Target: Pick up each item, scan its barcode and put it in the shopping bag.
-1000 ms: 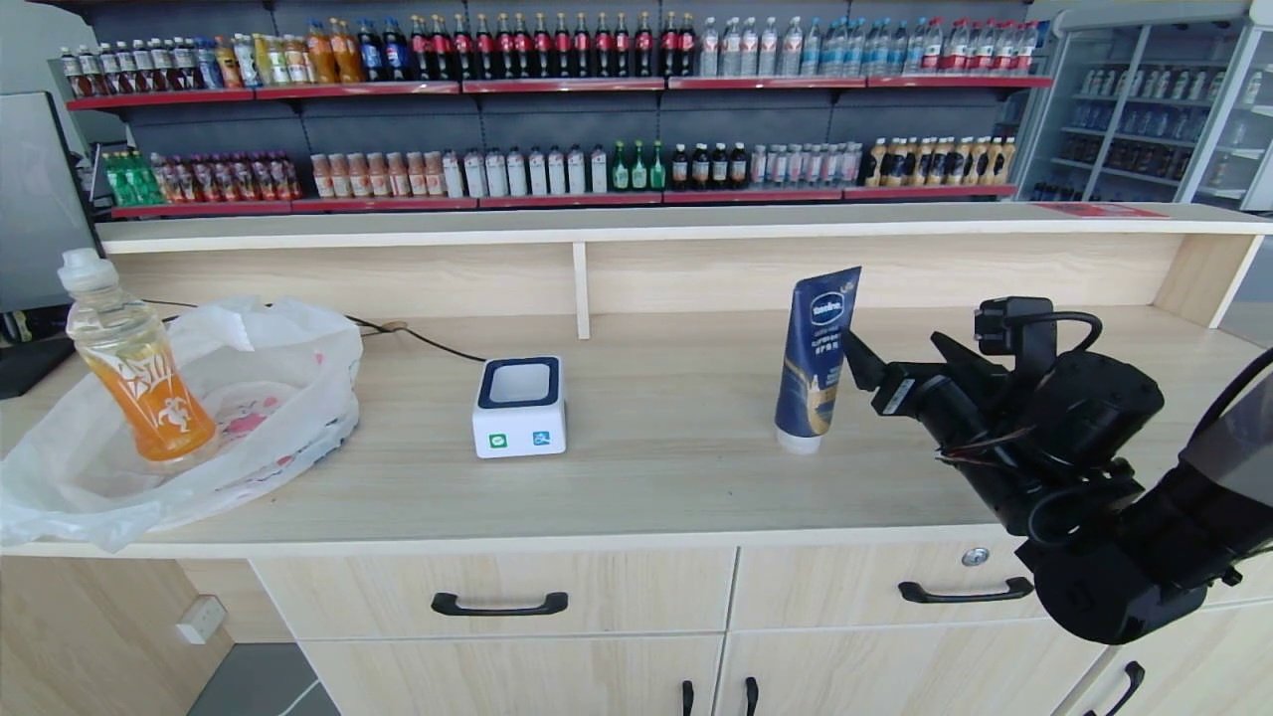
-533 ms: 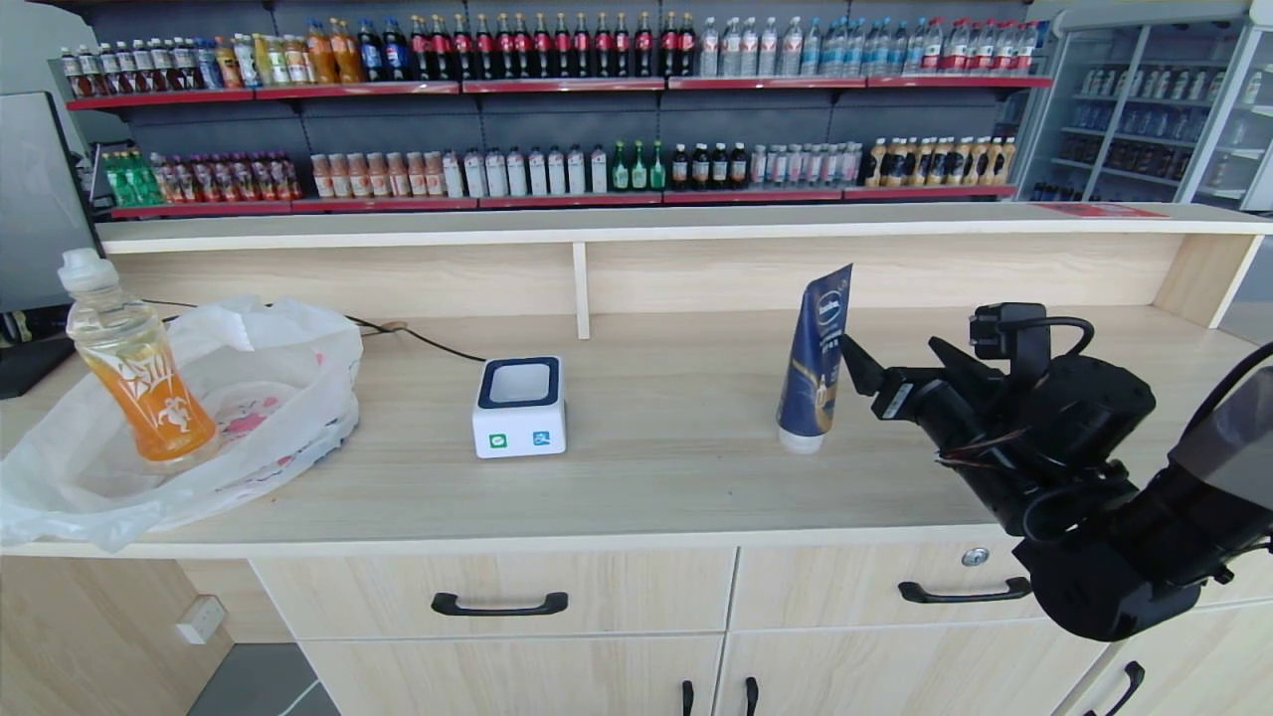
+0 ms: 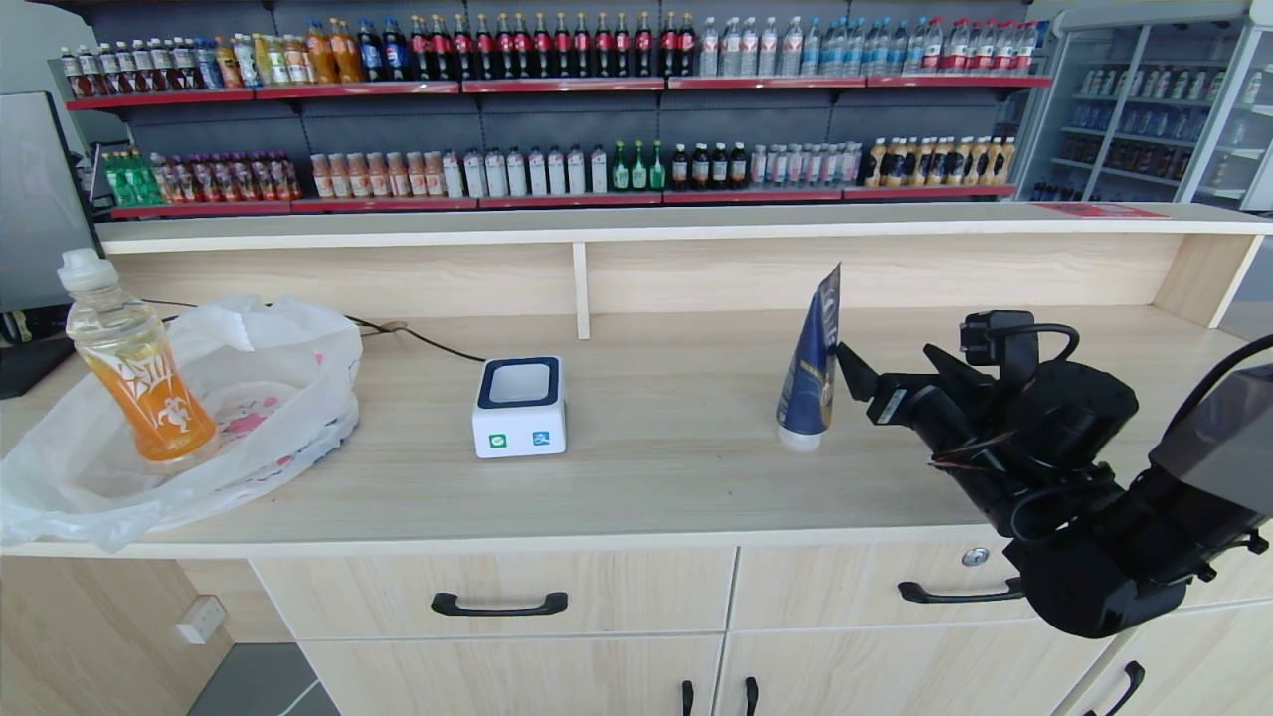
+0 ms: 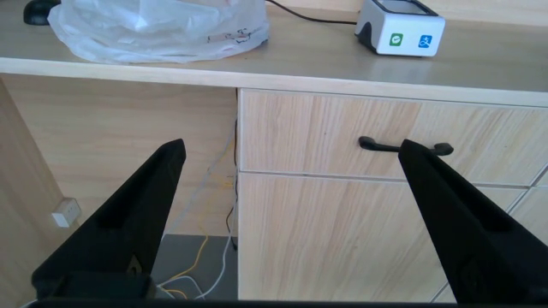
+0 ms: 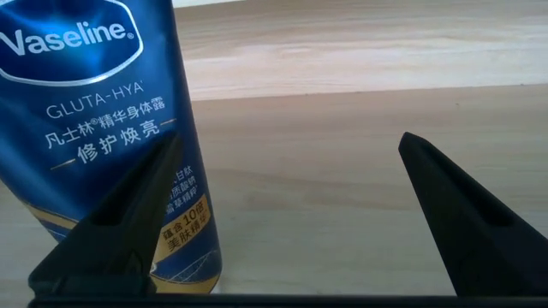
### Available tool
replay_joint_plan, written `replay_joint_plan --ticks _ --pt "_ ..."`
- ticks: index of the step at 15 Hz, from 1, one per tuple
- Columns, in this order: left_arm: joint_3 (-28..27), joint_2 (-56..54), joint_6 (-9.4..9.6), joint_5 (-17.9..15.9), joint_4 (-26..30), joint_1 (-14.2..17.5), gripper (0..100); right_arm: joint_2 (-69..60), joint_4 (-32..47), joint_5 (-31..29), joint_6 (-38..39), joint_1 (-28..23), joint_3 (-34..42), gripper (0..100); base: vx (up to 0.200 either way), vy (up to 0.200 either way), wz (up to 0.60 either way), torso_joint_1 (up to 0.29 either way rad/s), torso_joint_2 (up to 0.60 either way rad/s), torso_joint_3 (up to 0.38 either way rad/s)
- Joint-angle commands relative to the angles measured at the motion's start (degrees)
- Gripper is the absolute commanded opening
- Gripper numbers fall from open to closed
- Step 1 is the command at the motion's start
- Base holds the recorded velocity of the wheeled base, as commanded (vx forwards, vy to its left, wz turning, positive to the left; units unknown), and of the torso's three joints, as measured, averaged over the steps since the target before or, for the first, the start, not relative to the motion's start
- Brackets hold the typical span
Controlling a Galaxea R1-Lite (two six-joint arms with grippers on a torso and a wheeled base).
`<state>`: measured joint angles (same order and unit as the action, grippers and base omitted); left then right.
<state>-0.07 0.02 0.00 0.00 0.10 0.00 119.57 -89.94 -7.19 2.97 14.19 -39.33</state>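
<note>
Head view showed the right gripper (image 3: 888,360) open at the right of the frame, one finger just beside the blue tube (image 3: 811,363), which stood on its cap on the desk (image 3: 656,477), right of centre. The tube sat off toward that finger, not between both; closing now would likely topple it. The left gripper (image 4: 291,145) hung open too.
</note>
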Motion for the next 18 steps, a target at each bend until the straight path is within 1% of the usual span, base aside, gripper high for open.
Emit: replay_joint_plan --ticks 1,18 --pt "-0.01 -0.02 0.0 0.0 -0.01 0.0 100 0.49 -0.06 0.16 0.01 -0.04 -0.14 100 0.0 0.0 0.0 0.0 0.0 0.0" --pt "-0.01 -0.02 0.0 0.0 -0.01 0.09 100 2.6 -0.06 1.39 0.37 -0.48 -1.37 100 0.0 0.0 0.0 0.0 0.0 0.0"
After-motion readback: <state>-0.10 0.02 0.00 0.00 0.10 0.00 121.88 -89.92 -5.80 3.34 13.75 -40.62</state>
